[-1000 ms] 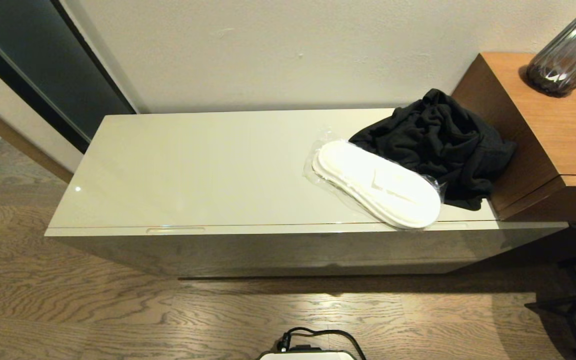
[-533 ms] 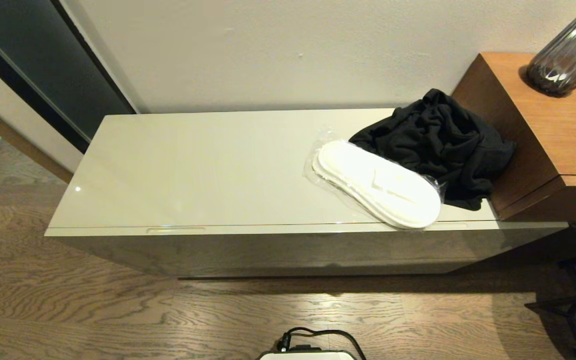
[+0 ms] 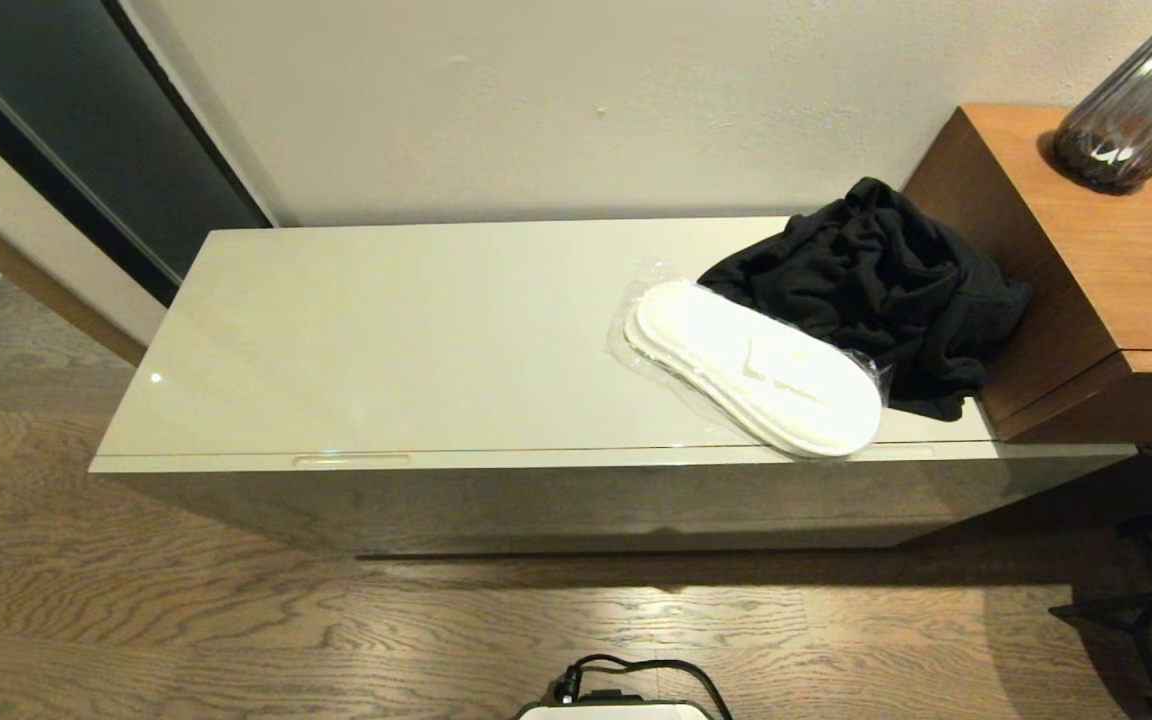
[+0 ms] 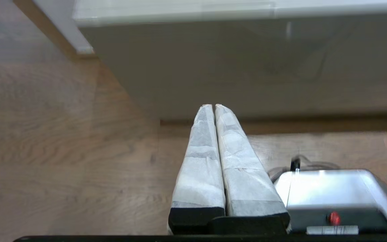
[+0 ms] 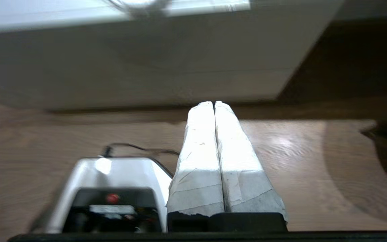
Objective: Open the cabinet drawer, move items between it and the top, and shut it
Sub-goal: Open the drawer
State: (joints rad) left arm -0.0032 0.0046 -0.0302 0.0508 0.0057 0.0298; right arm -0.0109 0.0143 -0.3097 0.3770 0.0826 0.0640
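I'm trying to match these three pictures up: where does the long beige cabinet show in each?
Head view: cabinet across the middle, drawer shut, slippers on its right end.
Left wrist view: its front fills the upper part.
Right wrist view: its front across the top.
Shared landmark: the wood floor below it.

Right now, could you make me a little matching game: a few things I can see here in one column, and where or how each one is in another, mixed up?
Things:
1. black garment
2. wrapped white slippers
3. cabinet drawer
4. left tool

States:
A. closed
B. fingers pressed together, holding nothing, above the wooden floor
C. bunched against the brown wooden unit
D. lying flat near the top's front edge, partly on the dark cloth

Pairs: 1-C, 2-D, 3-A, 4-B
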